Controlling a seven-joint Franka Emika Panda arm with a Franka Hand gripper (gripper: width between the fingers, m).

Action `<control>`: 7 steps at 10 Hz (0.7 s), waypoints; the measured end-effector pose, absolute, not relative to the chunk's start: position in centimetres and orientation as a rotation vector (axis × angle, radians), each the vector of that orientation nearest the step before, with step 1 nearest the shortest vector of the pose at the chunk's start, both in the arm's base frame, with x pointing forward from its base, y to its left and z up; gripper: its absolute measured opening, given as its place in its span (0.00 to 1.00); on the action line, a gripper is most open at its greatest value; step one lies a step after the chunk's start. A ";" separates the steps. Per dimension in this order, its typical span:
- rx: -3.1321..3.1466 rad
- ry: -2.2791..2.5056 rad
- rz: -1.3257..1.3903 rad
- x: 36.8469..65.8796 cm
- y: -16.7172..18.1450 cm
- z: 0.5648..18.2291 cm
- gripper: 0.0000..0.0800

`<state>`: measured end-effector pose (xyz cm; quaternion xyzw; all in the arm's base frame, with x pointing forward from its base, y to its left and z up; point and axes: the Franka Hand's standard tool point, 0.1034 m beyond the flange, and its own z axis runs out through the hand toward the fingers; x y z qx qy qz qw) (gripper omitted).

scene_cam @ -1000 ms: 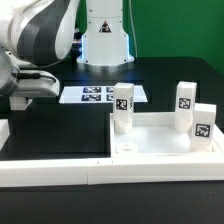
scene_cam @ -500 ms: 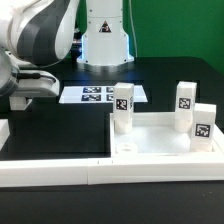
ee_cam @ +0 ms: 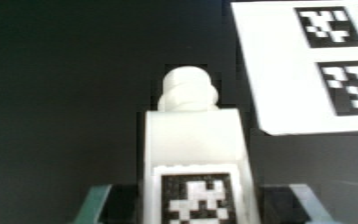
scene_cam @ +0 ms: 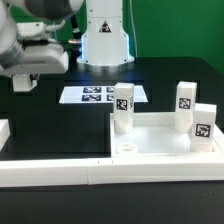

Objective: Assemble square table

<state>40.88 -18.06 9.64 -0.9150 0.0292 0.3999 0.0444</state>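
**Carrying the last leg to its open socket**

The square table top (scene_cam: 160,135) sits upside-down on the black bench (scene_cam: 60,125) toward the exterior view's right, with three legs (scene_cam: 123,106) already upright at its corners. One round socket (scene_cam: 126,148), at the near corner on the exterior view's left, shows empty. The arm is raised over the bench at the exterior view's left, well apart from the top.

In the wrist view the tool (ee_cam: 197,200) is partly closed on a fourth leg (ee_cam: 194,140), its jaws pressing the tagged flanks, the leg's rounded peg pointing away from the camera. The grip looks firm and square.

To do this step well, I judge the leg should travel high enough to pass over the raised rim and the standing leg beside the empty socket, then be lined up peg-first directly above the hole before lowering. Any tilt would likely jam the peg on the socket's lip.

The marker board (scene_cam: 95,95) lies flat between the arm and the top; it is too low to block anything. The white border rail (scene_cam: 60,170) along the near edge is also out of the way. The nearest standing leg is the real obstacle.
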 end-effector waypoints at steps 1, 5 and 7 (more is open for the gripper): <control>-2.807 0.069 1.189 42.0 -17.6 11.5 0.36; -2.991 0.048 0.735 43.7 -17.8 12.0 0.36; -3.042 0.067 0.584 46.4 -15.7 13.2 0.36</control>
